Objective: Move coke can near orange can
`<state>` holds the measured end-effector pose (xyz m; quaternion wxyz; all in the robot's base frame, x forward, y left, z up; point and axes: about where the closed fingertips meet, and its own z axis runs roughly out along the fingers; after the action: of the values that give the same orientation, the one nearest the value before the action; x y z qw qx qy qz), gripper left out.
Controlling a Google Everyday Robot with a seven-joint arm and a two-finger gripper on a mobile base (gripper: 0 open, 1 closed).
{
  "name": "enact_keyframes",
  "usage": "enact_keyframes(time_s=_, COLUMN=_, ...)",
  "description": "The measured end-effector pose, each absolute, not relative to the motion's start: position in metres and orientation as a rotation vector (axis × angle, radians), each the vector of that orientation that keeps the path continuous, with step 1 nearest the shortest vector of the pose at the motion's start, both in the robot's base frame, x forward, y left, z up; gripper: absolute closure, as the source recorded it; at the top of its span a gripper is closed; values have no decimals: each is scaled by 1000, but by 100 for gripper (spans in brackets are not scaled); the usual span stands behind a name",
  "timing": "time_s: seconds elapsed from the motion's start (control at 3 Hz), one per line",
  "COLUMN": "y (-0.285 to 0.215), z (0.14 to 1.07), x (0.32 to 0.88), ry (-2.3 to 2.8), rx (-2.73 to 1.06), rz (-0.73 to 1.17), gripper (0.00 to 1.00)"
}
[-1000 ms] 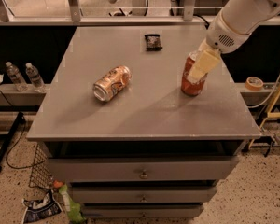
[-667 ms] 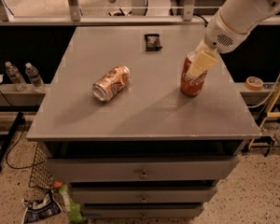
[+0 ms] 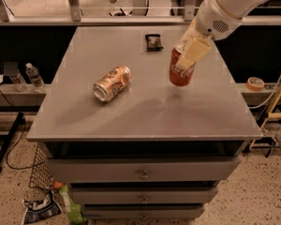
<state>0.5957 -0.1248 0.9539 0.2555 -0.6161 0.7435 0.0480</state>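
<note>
The coke can (image 3: 180,72) is red with white script and hangs upright a little above the grey table top (image 3: 145,111), right of centre, with its shadow below it. My gripper (image 3: 189,53) comes down from the upper right and is shut on the coke can's upper part; a pale finger (image 3: 195,52) covers its front. The orange can (image 3: 112,83) is pale orange and white and lies on its side left of centre, about a can's length to the left of the coke can.
A small dark packet (image 3: 153,42) lies at the back of the table behind the coke can. Drawers (image 3: 143,175) sit below the table front. Water bottles (image 3: 33,76) stand on a low shelf at left, and a tape roll (image 3: 255,83) lies at right.
My gripper has lifted the coke can off the table and carried it left, closer to the orange can. The orange can has not moved.
</note>
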Motion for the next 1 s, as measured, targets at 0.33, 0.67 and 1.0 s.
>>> enact_keyframes(time_s=0.33, y=-87, z=974, x=593, ry=1872, rx=-1804, rz=168, gripper=100)
enact_keyframes(time_s=0.67, y=-51, z=973, x=589, ry=1769, rx=-1938, rz=266, gripper=100)
enact_keyframes(time_s=1.0, y=-26, z=965, x=582, ry=1712, rx=-2040, rz=352, gripper=100)
